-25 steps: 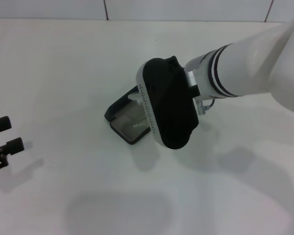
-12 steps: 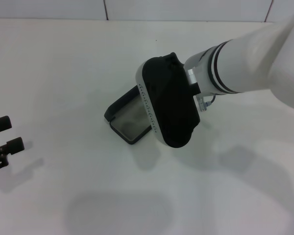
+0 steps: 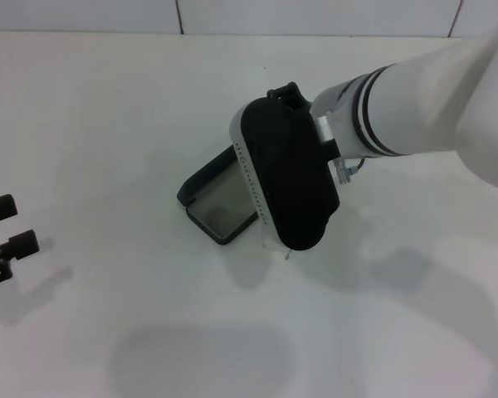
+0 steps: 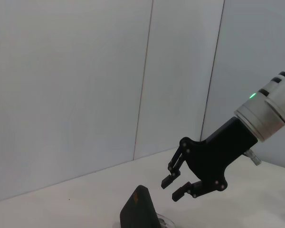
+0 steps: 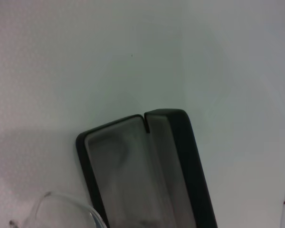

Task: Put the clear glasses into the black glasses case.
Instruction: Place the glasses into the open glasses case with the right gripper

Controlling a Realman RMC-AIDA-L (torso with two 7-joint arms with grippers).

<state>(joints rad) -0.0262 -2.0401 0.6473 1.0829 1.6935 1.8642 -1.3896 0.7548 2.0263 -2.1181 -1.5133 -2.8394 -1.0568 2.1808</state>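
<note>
The black glasses case point(image 3: 209, 201) lies open on the white table, grey lining up, and also shows in the right wrist view point(image 5: 133, 175). My right gripper point(image 4: 173, 188) hangs just above it, and in the head view its black body covers the case's right part. The clear glasses show only in pieces. One lens point(image 5: 61, 211) overlaps the case's rim. A thin clear tip point(image 3: 284, 250) pokes out under the gripper body. The fingers stand narrowly apart, empty, above the glasses. My left gripper point(image 3: 4, 232) rests open at the table's far left.
The white table point(image 3: 108, 108) runs to a tiled wall point(image 3: 232, 15) at the back. The right arm's white forearm point(image 3: 432, 99) reaches in from the upper right above the table.
The right gripper has shifted slightly toward the back. The glasses seen over the case's lining a second ago no longer show there. A clear tip now sticks out below the gripper body.
</note>
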